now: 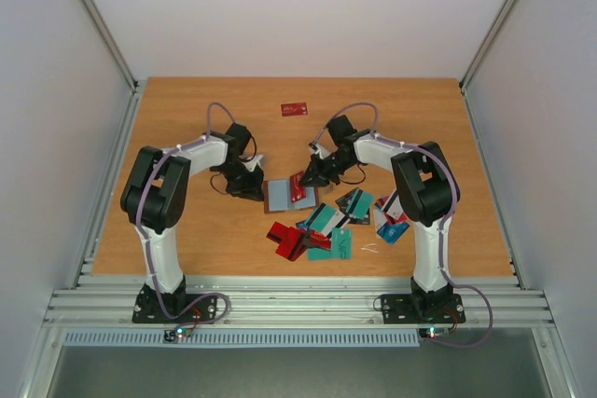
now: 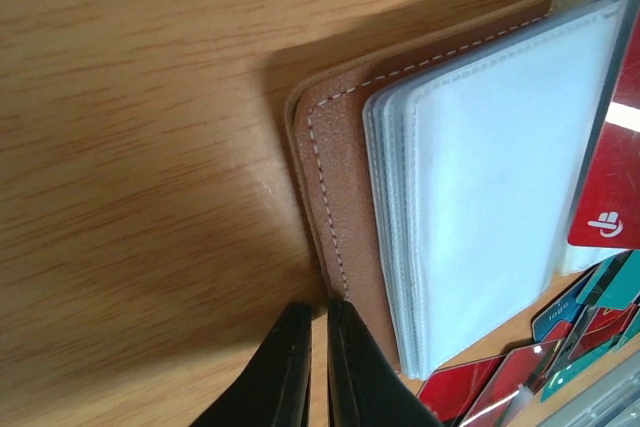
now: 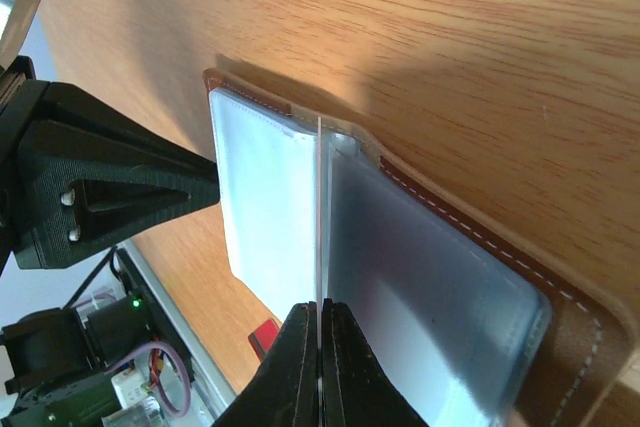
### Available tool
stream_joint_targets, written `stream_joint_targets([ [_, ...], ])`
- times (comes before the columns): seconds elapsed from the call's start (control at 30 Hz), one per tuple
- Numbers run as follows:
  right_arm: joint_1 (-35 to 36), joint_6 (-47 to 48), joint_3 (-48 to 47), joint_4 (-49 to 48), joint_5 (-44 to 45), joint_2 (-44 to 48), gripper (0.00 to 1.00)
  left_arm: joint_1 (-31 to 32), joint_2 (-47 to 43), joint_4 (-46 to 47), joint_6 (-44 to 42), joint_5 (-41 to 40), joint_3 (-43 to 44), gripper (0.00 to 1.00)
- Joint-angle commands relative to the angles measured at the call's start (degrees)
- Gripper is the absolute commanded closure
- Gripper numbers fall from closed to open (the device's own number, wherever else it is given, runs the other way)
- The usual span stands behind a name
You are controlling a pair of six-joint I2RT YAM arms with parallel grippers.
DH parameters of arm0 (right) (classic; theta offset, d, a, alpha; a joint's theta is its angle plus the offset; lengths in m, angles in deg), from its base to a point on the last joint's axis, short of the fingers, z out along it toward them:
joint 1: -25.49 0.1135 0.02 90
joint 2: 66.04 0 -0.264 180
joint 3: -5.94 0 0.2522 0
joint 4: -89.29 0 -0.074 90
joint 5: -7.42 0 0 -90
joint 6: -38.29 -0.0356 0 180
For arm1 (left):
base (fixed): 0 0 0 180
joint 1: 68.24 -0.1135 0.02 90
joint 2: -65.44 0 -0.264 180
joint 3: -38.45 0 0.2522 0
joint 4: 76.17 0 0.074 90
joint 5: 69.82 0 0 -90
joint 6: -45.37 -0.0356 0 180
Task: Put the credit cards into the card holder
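The brown card holder (image 1: 278,197) lies open on the table, its clear sleeves (image 2: 480,197) facing up. My left gripper (image 2: 318,309) is shut on the left edge of its stitched cover (image 2: 335,187). My right gripper (image 3: 320,305) is shut on a red credit card (image 2: 610,197). That card shows edge-on (image 3: 319,207) in the right wrist view, standing upright among the sleeves (image 3: 420,297). From above, the right gripper (image 1: 310,177) is over the holder's right half and the left gripper (image 1: 256,184) is at its left side. More credit cards (image 1: 322,226) in red, teal and blue lie in front of the holder.
One red card (image 1: 294,109) lies alone at the far side of the table. Loose cards spread to the right as far as the right arm (image 1: 424,193), including a blue one (image 1: 392,229). A metal rail (image 1: 298,300) runs along the near table edge.
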Motion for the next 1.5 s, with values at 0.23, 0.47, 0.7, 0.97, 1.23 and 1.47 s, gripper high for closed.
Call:
stream_joint_targets([
  [0.23, 0.03, 0.47, 1.27, -1.35, -0.5, 0.93, 0.99, 0.14, 3.18, -0.71, -0.97, -2.04, 0.78, 0.92],
  [0.47, 0.5, -0.33, 1.69, -2.65, -1.65, 0.74, 0.99, 0.11, 3.38, -0.59, -1.05, -1.8, 0.8, 0.92],
  [0.7, 0.67, -1.83, 1.85, -4.28, -3.65, 0.59, 0.99, 0.14, 3.6, -0.59, -1.05, -1.8, 0.87, 0.92],
  [0.97, 0.98, -2.22, 2.16, -4.61, -4.26, 0.1, 0.99, 0.13, 3.67, -0.4, -0.8, -1.64, 0.87, 0.93],
  [1.23, 0.55, -1.3, 2.41, -4.05, -1.89, -0.22, 0.99, 0.11, 3.67, -0.6, -0.71, -1.73, 0.97, 0.93],
  [1.47, -0.08, -2.26, 2.95, -5.7, -1.49, -0.11, 0.99, 0.13, 3.73, -1.2, -0.95, -1.73, 1.26, 0.93],
])
